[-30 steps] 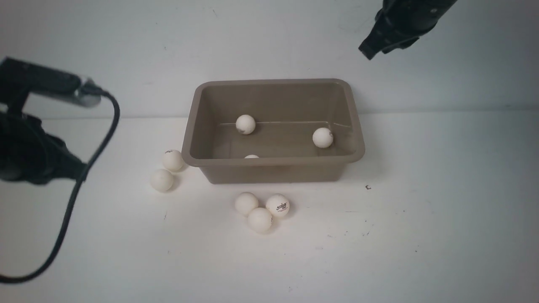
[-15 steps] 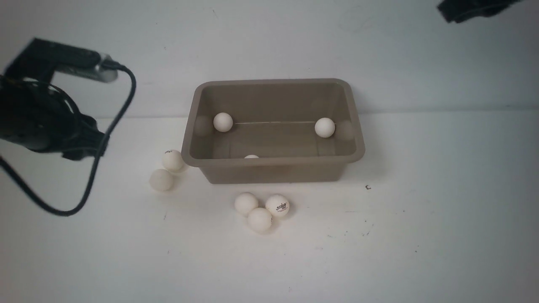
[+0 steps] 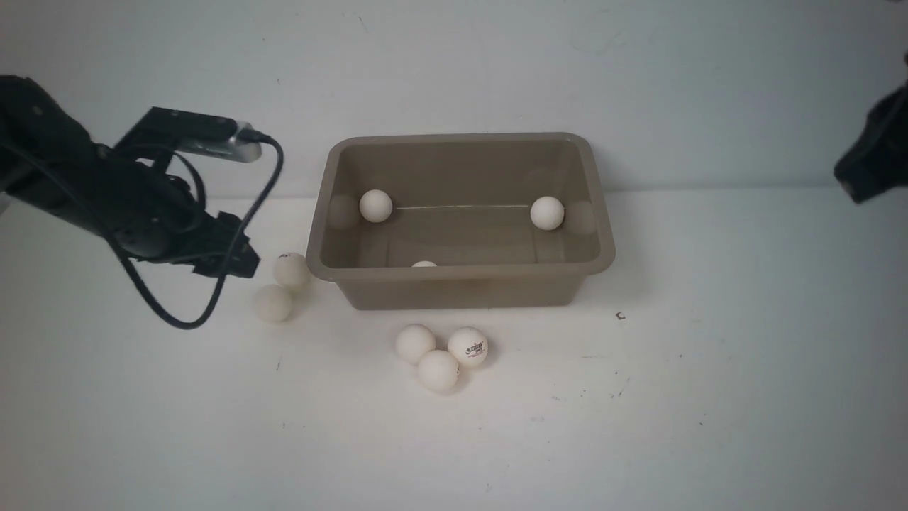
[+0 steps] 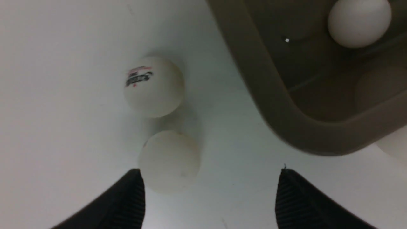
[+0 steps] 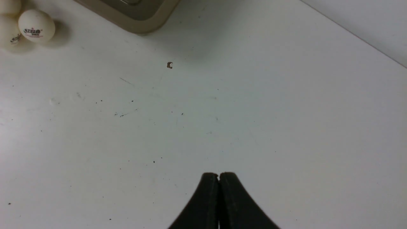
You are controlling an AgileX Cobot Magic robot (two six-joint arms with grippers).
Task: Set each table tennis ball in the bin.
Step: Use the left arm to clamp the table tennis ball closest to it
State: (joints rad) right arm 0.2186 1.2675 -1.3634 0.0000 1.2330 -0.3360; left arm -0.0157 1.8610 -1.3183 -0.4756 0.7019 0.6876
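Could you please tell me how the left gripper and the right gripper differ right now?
The left gripper is open; the right gripper is shut. The left gripper is close to two table tennis balls beside the bin; the right gripper is over the table, well apart from any ball. Both are black and hold nothing.

The right gripper (image 5: pixel 218 176) shows 2 black fingers pressed together above a scuffed white table (image 5: pixel 286 111). In 1 frame corner, 3 table tennis balls (image 5: pixel 36 26) cluster near the bin (image 5: pixel 140 22).
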